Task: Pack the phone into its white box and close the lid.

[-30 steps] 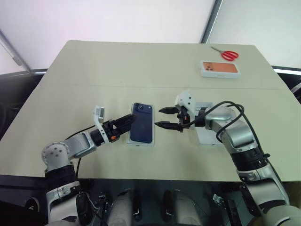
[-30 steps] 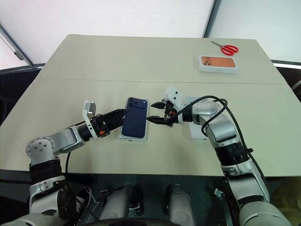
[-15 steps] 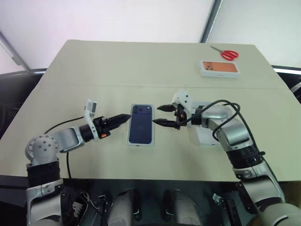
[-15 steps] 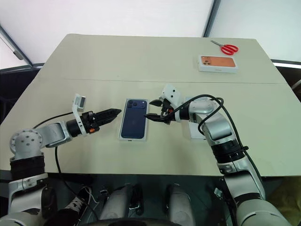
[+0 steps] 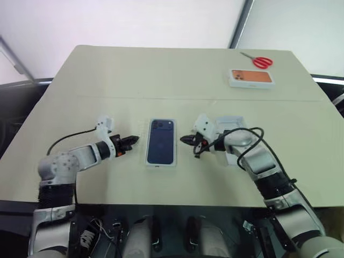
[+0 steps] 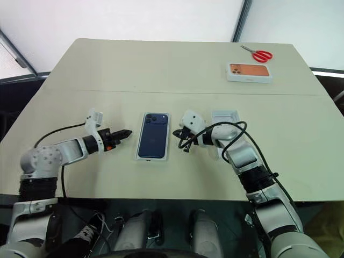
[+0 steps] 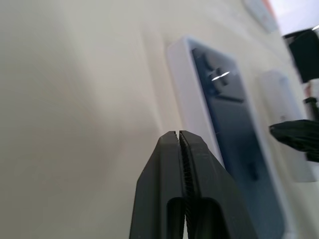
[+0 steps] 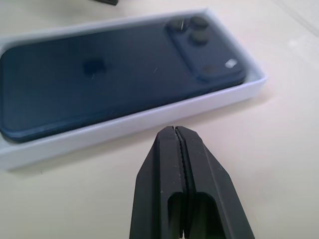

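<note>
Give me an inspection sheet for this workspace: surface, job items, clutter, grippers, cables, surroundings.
Surface: beige table, a seam across it.
Job's things: phone lies back up inside the white box; the lid sits open side up beside the right arm, not yet on.
Clutter: a box printed with an orange phone and red-handled scissors at the far right corner.
Grippers: left gripper shut, empty, just left of the box; right gripper shut, empty, just right of it.
Cables: a black cable loops over the right forearm; another runs along the left arm.
Surroundings: pale wall behind, dark floor at the sides.
</note>
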Robot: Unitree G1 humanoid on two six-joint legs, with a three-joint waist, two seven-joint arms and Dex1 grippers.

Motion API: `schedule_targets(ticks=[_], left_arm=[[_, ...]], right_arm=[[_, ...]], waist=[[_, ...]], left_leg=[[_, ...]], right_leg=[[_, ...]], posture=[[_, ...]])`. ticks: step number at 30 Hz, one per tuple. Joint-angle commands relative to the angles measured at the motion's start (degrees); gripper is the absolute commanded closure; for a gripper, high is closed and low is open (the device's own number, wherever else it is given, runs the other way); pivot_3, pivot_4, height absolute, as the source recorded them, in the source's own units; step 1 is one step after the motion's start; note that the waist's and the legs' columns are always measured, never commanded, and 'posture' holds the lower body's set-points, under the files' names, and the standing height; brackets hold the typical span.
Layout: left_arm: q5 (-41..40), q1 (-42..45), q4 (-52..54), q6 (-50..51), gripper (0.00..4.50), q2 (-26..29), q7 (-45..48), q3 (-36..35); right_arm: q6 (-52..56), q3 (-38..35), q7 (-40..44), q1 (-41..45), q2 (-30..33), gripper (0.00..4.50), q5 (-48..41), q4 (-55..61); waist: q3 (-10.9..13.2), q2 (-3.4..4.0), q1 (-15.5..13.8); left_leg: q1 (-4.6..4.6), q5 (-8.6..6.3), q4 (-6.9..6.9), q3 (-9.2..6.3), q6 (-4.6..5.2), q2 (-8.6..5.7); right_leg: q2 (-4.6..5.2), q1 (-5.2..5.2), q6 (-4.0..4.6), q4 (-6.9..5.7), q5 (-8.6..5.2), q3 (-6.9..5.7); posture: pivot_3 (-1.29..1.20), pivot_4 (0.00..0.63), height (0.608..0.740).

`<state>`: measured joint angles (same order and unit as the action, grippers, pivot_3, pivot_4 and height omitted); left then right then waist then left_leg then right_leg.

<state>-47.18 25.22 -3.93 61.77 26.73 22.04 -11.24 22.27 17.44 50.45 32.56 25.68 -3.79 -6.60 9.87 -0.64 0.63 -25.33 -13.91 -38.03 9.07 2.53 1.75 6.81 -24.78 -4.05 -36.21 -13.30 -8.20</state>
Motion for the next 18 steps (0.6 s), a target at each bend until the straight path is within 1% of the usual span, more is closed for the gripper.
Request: schedule_targets(ticks=[1,6,9,12,18], left_arm=[[3.4,1.0,1.8,-1.6,4.45,-1.5,2.1,5.2],[4.6,3.1,0.6,-1.2,4.45,-4.2,4.8,8.3],[6.1,5.1,-0.4,-1.6,4.45,-6.5,6.5,10.7],[7.4,7.0,-1.8,-2.0,4.45,-9.2,7.5,12.4],[11.9,11.1,-6.8,-4.7,4.45,-14.5,10.0,16.2]], right_arm=[[-1.7,1.9,-1.8,-0.2,-0.7,4.5,3.2,0.5],[-1.6,0.7,-2.1,-0.2,-0.2,4.5,3.4,0.0],[-2.4,-0.4,-1.3,-0.1,2.3,4.5,3.8,-1.0],[-2.6,-1.6,-0.5,-0.5,4.7,4.5,3.7,-1.4],[-2.7,-4.2,0.6,-2.7,9.0,4.5,3.6,-1.5]], waist=[[0.0,0.01,-0.1],[0.0,0.01,-0.2],[0.0,0.01,-0.4],[0.0,0.01,-1.4],[0.0,0.01,-1.5]], left_leg=[[0.0,0.0,0.0,0.0,-0.01,-0.01],[0.02,0.0,0.0,-0.01,0.0,-0.02],[0.02,0.01,-0.03,-0.02,0.02,-0.04],[0.02,0.07,-0.09,-0.03,0.12,-0.06],[0.01,0.06,-0.15,-0.1,0.15,-0.11]], right_leg=[[0.01,0.01,0.0,0.0,0.0,0.0],[0.02,0.04,0.0,0.01,0.0,-0.01],[0.02,0.07,-0.01,0.01,0.0,-0.02],[0.02,0.11,-0.01,0.02,0.0,-0.05],[0.09,0.19,-0.01,0.09,0.0,-0.1]], posture=[[0.0,0.15,0.738],[0.0,0.15,0.738],[0.0,0.15,0.738],[0.0,0.15,0.738],[0.0,0.15,0.738]])
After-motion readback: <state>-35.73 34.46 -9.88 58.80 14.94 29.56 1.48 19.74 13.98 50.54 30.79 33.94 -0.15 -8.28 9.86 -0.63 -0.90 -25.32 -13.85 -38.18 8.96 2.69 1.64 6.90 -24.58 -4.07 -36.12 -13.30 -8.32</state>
